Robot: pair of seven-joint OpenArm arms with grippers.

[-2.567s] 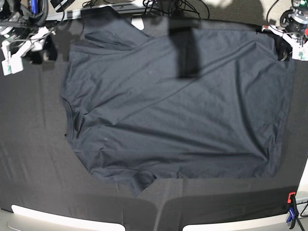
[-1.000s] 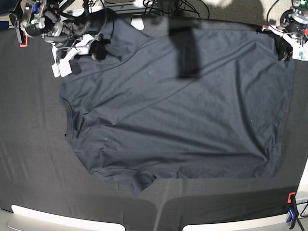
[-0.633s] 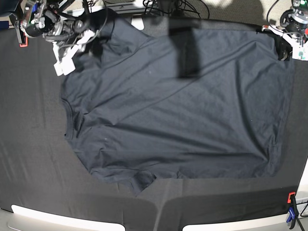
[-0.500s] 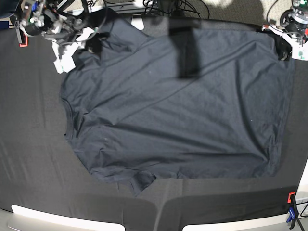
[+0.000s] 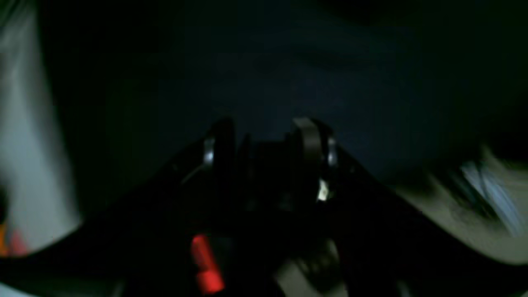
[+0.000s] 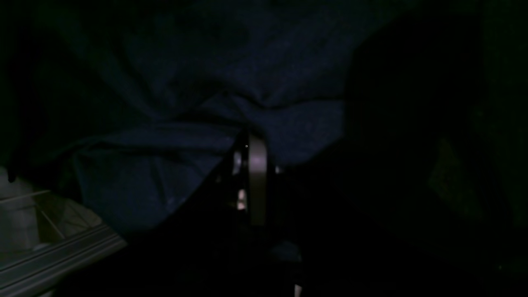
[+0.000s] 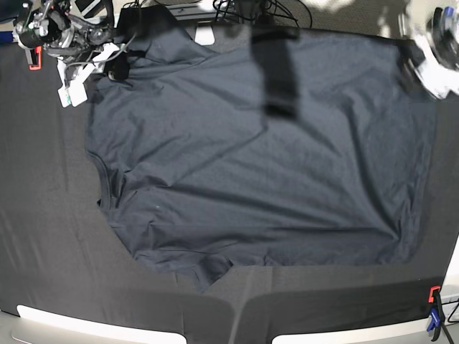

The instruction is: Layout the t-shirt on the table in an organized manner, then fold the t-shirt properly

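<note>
The table [image 7: 43,236], draped in black cloth, fills the base view, and the t-shirt [image 7: 258,165] lies spread across most of it, collar toward that view's left and hem toward its right, with long creases running across the chest.

The chief risk sits at the far left corner of that view. There the right gripper [image 6: 250,142] has its fingers pressed together on a bunched fold of the shirt near the sleeve, and the cloth puckers into the pinch. If that arm pulls while nothing holds the other end, the whole shirt would probably slide instead of flattening, and the creases would deepen. A shallow pinch could also slip off the slightly shiny fabric, or catch the black table cover underneath; the dim wrist view does not show whether one layer or more is held.

At the opposite far corner the left gripper [image 5: 264,140] appears with fingers apart above dark cloth, holding nothing, and it is blurred in the base view. From that spot the hem corner may fall back wrinkled.

The near sleeve [image 7: 208,269] is crumpled at the front edge and would spoil a clean fold if left so. A dark strip [image 7: 276,75] lies across the upper shirt; it may be a shadow. Cables [image 7: 251,8] crowd the far edge and a clamp [image 7: 434,315] grips the near corner, both possible snags.
</note>
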